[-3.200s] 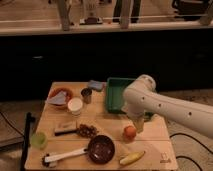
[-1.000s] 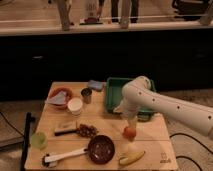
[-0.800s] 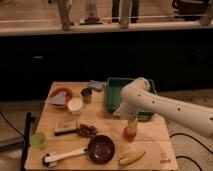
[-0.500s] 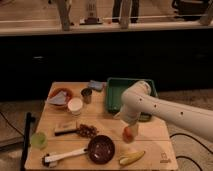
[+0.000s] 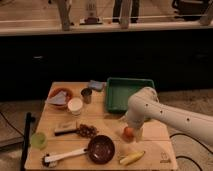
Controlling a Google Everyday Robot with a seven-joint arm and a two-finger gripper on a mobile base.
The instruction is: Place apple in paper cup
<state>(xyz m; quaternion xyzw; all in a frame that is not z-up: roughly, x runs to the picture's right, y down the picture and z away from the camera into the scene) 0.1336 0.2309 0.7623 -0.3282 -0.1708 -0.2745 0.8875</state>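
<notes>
The apple (image 5: pixel 128 132) is a small red-orange fruit on the wooden table (image 5: pixel 100 120), right of centre near the front. My gripper (image 5: pixel 131 128) hangs from the white arm (image 5: pixel 165 114) that comes in from the right, and it is right over the apple, partly covering it. The paper cup (image 5: pixel 75 105) is a short white cup with a cream inside, standing upright on the left half of the table, well left of the apple and the gripper.
A green tray (image 5: pixel 129 92) lies at the back right. A grey metal cup (image 5: pixel 86 95), an orange bowl (image 5: pixel 59 96), a translucent green cup (image 5: pixel 38 140), a dark bowl (image 5: pixel 101 148), a banana (image 5: pixel 132 158) and a brush (image 5: pixel 62 156) also stand on the table.
The arm has come down over the apple. The apple has stayed in about the same place on the table.
</notes>
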